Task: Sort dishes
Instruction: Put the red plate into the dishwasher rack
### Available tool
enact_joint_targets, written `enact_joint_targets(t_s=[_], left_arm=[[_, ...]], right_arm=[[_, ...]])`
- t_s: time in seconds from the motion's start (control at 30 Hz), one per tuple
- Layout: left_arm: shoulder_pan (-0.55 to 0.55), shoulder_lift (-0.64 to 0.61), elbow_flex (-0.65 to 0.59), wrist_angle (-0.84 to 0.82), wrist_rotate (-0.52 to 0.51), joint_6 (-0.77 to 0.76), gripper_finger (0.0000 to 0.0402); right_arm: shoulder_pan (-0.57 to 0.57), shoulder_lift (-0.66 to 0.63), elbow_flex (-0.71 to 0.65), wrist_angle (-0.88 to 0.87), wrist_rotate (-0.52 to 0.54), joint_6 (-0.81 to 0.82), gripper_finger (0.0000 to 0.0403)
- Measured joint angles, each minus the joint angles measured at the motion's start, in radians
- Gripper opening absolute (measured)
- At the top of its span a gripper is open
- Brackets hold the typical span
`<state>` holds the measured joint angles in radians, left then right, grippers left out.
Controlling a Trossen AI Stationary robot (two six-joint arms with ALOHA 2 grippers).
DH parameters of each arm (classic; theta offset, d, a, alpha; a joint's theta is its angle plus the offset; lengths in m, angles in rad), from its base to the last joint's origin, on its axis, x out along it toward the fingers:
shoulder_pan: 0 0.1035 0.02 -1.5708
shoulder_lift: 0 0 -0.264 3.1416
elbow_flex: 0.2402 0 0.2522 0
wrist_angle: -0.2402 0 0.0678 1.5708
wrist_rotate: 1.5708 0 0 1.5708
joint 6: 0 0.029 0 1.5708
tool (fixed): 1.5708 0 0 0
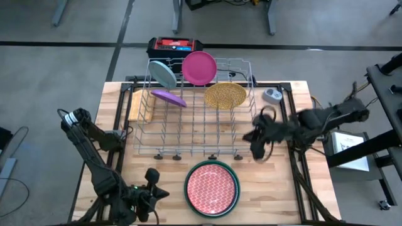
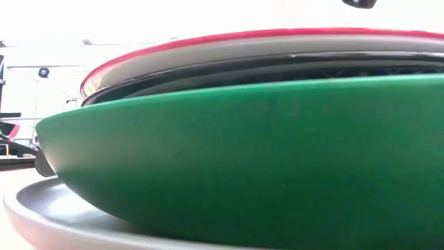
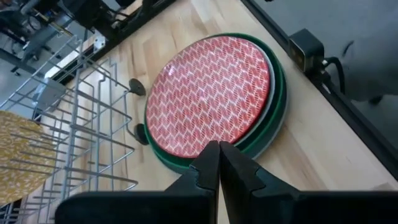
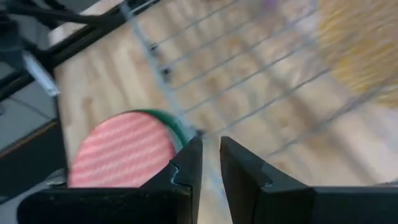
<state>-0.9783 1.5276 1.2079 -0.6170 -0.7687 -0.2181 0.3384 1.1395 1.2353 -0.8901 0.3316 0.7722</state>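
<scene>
A stack of dishes (image 1: 211, 187) sits on the table near its front edge. The top one is red-patterned (image 3: 211, 93), with a green one (image 2: 263, 160) lower down and a grey one (image 2: 41, 215) at the bottom. In the silver wire rack (image 1: 195, 125) stand a pale blue dish (image 1: 164, 74), a pink dish (image 1: 200, 67) and a yellow patterned dish (image 1: 225, 95); a purple dish (image 1: 168, 97) lies tilted on the wires. My left gripper (image 3: 219, 163) is shut, just left of the stack. My right gripper (image 4: 210, 158) hovers by the rack's near right corner, open a little and holding nothing.
A red and black box (image 1: 174, 45) stands behind the rack. A small grey round device (image 1: 272, 95) lies to the rack's right. A wooden board (image 1: 134, 103) lies at the rack's left. Black frame rails (image 1: 295, 163) run along the table's sides.
</scene>
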Motion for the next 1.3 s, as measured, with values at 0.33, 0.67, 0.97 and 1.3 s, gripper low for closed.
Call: enact_joint_targets(t_s=[0.33, 0.67, 0.97, 1.3], left_arm=[[0.012, 0.118, 0.0, 0.074, 0.023, 0.001, 0.0], [0.063, 0.291, 0.0, 0.266, 0.02, 0.095, 0.0], [0.079, 0.307, 0.006, 0.276, 0.02, 0.126, 0.0], [0.169, 0.317, 0.007, 0.322, 0.141, 0.198, 0.0]], right_arm=[[0.266, 0.139, -0.062, 0.095, 0.088, 0.309, 0.0064], [0.345, 0.342, -0.062, 0.097, 0.066, 0.559, 0.0089], [0.344, 0.499, -0.062, 0.194, -0.017, 0.618, 0.0132], [0.335, 0.559, -0.062, 0.223, -0.003, 0.617, 0.0176]])
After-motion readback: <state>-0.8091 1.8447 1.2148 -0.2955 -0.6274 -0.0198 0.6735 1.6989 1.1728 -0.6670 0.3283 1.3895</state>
